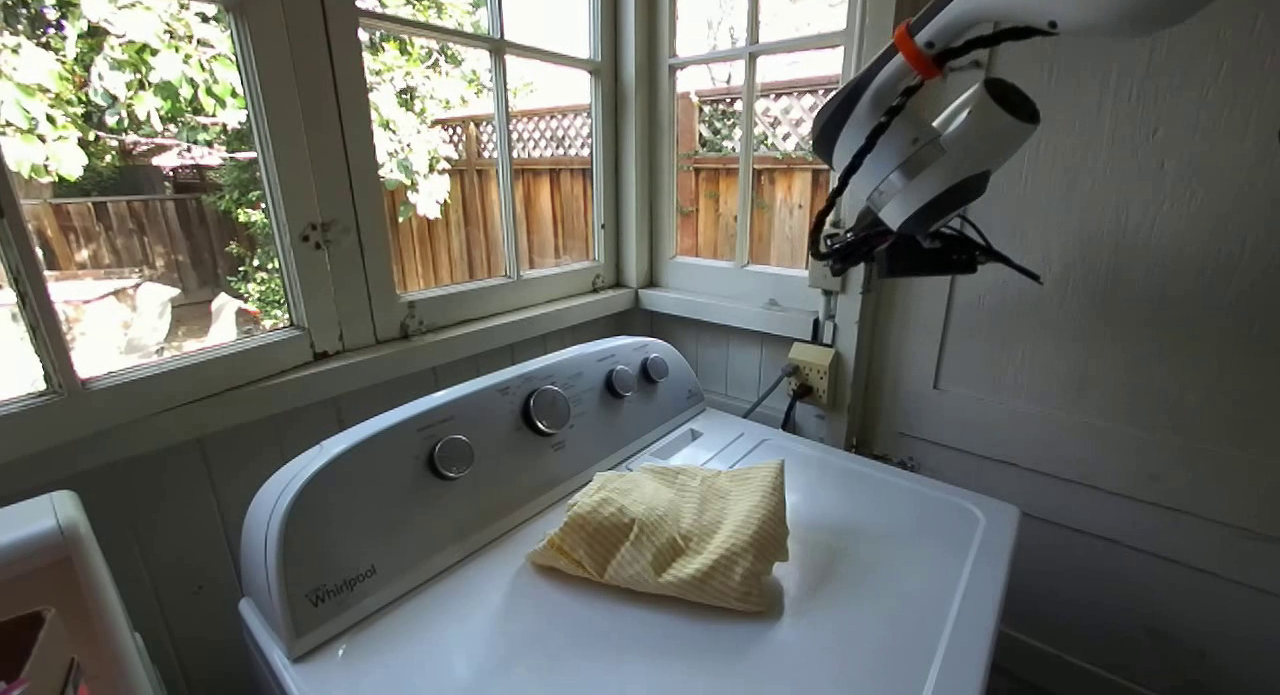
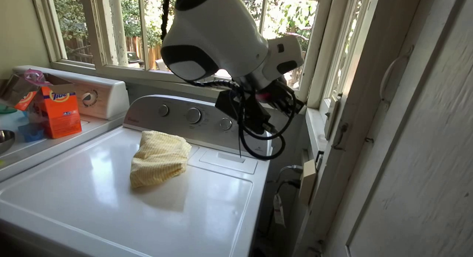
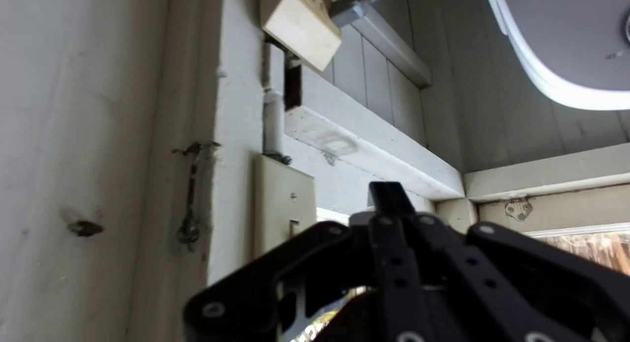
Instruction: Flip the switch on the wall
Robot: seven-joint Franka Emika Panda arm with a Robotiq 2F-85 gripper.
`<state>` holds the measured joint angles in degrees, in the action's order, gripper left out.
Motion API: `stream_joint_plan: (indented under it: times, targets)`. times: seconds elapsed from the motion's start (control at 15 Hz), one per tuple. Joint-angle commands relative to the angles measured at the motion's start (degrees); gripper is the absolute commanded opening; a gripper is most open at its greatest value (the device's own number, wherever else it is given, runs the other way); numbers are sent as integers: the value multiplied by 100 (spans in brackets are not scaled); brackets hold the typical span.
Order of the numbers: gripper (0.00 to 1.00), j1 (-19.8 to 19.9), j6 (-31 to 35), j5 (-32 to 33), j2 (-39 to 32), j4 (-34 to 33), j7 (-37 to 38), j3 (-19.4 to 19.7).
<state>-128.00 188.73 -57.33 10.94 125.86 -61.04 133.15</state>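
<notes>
Located the switch (image 3: 285,199), an upright off-white plate, on painted trim of the wall (image 3: 238,130) beside a white-framed window (image 1: 748,165). Noted a screw (image 3: 294,196) and a small slot (image 3: 294,227) on its face in the wrist view, upside down here; unable to make out the toggle's setting. Found the gripper (image 3: 392,198) close by, partly covering the plate in the wrist view, with a gap to the switch (image 2: 331,117) in an exterior view. Recorded its black fingers as closed together. Traced a conduit (image 3: 273,125) from the lower end of the plate down to an outlet box (image 1: 812,373) with two cords (image 2: 294,183) plugged in. Saw a metal hook (image 3: 191,194) on adjoining trim, just beside the switch. Observed farther out a white Whirlpool appliance (image 1: 900,555) with a knobbed control panel (image 1: 505,455) and a crumpled yellow striped cloth (image 1: 680,535) resting on its top in both exterior views. Logged alongside it a second white appliance (image 2: 107,98) bearing an orange Tide box (image 2: 61,112), with a blue container (image 2: 31,132) just beside the box.
</notes>
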Motion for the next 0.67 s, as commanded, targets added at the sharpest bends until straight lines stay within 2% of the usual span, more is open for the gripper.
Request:
stream_joint_plan:
  times: [0.0, 0.07, 0.13, 0.2, 0.27, 0.4, 0.53, 0.6]
  targets:
    - [27, -475, -608, 567, -1442, 1138, 481, 1012]
    - [34, -427, -799, 953, -1746, 1395, 656, 1120]
    - [40, 859, -1165, 1479, -2014, 1518, 1003, -9]
    - [49, 175, -1710, 1716, -2355, 1505, 1202, 799]
    - [55, 388, -2078, 2063, -2546, 1499, 1596, 557]
    - [71, 248, -2957, 2485, -2757, 1167, 2051, 700]
    - [86, 212, -3794, 2376, -3276, 766, 2137, 784]
    - [92, 599, -4185, 2100, -3584, 546, 2074, 451]
